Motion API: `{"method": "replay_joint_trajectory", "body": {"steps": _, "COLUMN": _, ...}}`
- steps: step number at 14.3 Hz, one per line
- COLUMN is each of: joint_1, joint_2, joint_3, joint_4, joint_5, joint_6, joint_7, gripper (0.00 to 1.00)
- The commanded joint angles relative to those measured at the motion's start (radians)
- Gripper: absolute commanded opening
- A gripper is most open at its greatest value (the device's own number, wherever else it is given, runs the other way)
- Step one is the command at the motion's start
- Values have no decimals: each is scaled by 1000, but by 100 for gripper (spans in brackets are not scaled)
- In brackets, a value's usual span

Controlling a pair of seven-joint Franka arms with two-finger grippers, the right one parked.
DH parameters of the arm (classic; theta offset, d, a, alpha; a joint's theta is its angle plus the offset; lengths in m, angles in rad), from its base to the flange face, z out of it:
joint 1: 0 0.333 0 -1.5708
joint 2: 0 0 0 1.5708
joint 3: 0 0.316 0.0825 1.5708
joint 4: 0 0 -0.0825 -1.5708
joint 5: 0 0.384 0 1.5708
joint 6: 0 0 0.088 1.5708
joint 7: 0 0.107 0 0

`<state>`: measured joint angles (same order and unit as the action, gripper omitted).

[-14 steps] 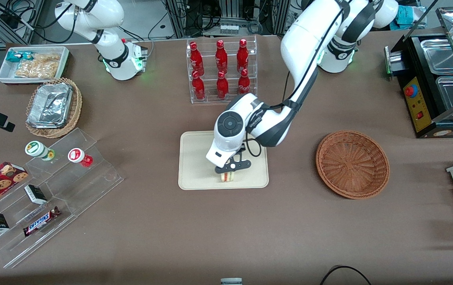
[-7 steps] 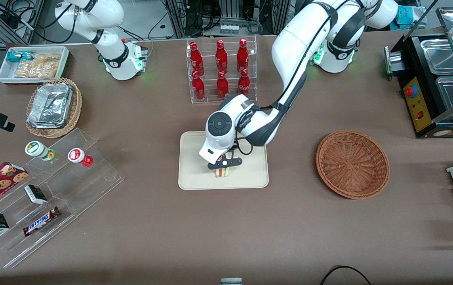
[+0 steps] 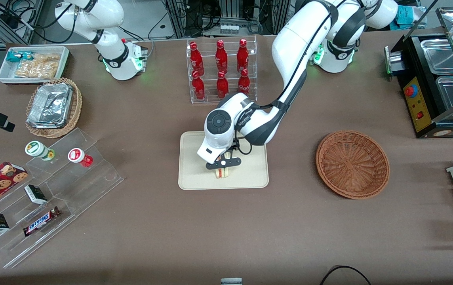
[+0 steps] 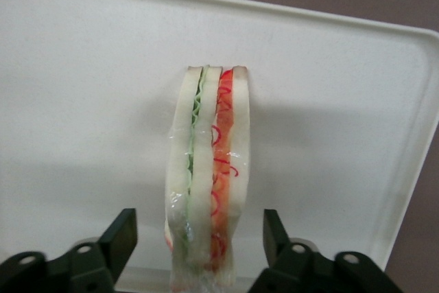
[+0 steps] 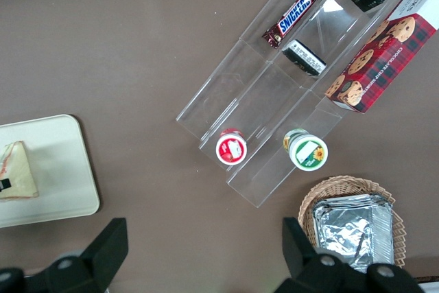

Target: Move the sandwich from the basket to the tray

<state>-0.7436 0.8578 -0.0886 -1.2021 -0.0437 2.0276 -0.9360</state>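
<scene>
The sandwich (image 3: 221,173) (image 4: 209,169), a white bread wedge with green and red filling in clear wrap, stands on its edge on the cream tray (image 3: 195,174) (image 4: 82,66), near the tray's middle. My left gripper (image 3: 222,163) (image 4: 199,238) hangs just above it, open. One finger (image 4: 122,235) stands on each side of the sandwich with a gap to the bread on both sides. The reddish-brown basket (image 3: 352,164) sits toward the working arm's end of the table with nothing in it. The right wrist view also shows the tray (image 5: 55,183) and the sandwich (image 5: 17,169).
A clear rack of red bottles (image 3: 221,69) stands farther from the front camera than the tray, close to my arm's elbow. A clear stepped shelf with snacks (image 3: 52,186) and a tan basket of foil containers (image 3: 52,107) lie toward the parked arm's end. A black food warmer (image 3: 440,79) stands past the basket.
The gripper moved with the sandwich a short way along the tray toward the parked arm's end and slightly away from the front camera. It then opened, and the sandwich now rests on the tray.
</scene>
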Motion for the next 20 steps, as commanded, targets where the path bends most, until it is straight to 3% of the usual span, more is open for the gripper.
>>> {"method": "replay_joint_trajectory", "body": {"steps": 1, "joint_1": -7, "joint_2": -110, "joint_3": 26, "joint_4": -39, "joint_5": 37, "joint_6": -107, "joint_7": -20, "gripper": 100}}
{"method": "replay_joint_trajectory", "body": {"steps": 6, "joint_1": 108, "joint_2": -288, "joint_3": 47, "joint_4": -183, "joint_5": 24, "joint_6": -225, "joint_7": -14, "gripper": 100}}
{"method": "replay_joint_trajectory", "body": {"steps": 15, "joint_1": 400, "joint_2": -696, "joint_3": 47, "joint_4": -631, "joint_5": 24, "joint_6": -248, "joint_7": 486, "gripper": 100}}
{"method": "replay_joint_trajectory", "body": {"steps": 20, "joint_1": 512, "joint_2": -862, "joint_3": 49, "joint_4": -671, "joint_5": 47, "joint_6": -375, "joint_7": 629, "gripper": 100}}
